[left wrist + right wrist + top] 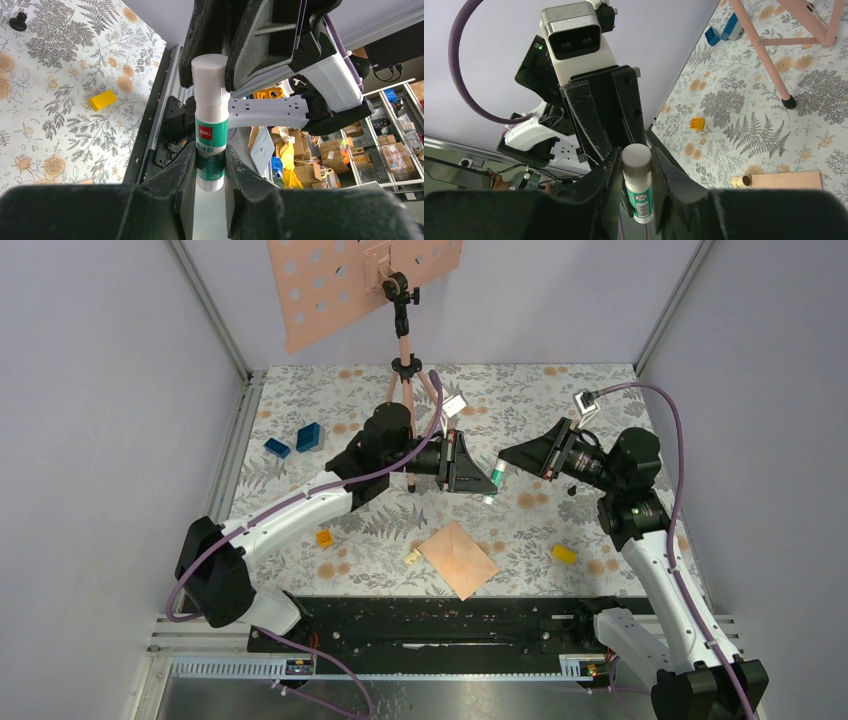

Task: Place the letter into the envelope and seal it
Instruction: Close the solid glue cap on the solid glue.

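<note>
Top external camera first: both arms reach in over the floral table [560, 400] and meet in mid-air, forearms nearly level, the left gripper [478, 480] pointing right and the right gripper [512, 457] pointing left, nose to nose. Between them hangs a glue stick [496, 476], green in the middle and white at the ends. Below and nearer the bases, the envelope [460, 558] lies flat on the table, turned like a diamond, well apart from both grippers; the letter I cannot make out separately. A small cream piece [411, 556] sits just beside the envelope's left corner, an orange block [324, 537] farther left, a yellow block [564, 553] to the right, blue blocks [308, 436] at the far left. At the back, a pink tripod [404, 370] carries a perforated pink plate [350, 280]. Over to the left wrist: its two fingers are drawn in narrow and press on the green body of the stick, and there's the branding, "deli" in white on a small red patch, with Chinese characters below that are too small to read. The right gripper's fingers close around the white cap end. Right wrist now: its fingers hug the stick from both sides, a barcode-like print on the label, too small to read, with the left gripper facing it just behind the stick's pale end.
</note>
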You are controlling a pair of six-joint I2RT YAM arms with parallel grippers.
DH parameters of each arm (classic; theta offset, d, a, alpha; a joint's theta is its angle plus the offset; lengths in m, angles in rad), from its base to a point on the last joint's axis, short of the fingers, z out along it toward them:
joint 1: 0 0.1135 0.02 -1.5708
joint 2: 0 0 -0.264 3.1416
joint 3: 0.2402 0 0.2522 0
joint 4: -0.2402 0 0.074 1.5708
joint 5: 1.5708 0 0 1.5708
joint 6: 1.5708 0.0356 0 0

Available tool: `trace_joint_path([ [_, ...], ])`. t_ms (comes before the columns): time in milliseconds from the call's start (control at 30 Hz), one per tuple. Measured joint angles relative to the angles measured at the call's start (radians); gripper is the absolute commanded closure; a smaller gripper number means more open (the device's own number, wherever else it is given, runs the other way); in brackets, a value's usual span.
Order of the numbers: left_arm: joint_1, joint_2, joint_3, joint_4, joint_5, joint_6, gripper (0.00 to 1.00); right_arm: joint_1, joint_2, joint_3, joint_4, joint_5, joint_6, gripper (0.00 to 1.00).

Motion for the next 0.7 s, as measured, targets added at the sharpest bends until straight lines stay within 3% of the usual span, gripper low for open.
trace_joint_path([
  [500, 0.000, 0.000, -0.045, 0.082, -0.002, -0.069, 1.00, 0.029, -0.027, -0.032, 0.007, 0.021, -0.062, 0.85],
  [600, 0.001, 0.000, -0.058, 0.097, -0.004, -0.089, 1.00, 0.062, -0.043, -0.032, -0.019, 0.072, -0.119, 0.89],
  [700, 0.001, 0.000, -0.067, 0.100, -0.006, -0.103, 1.00, 0.087, -0.069, -0.053, -0.026, 0.125, -0.153, 1.00],
])
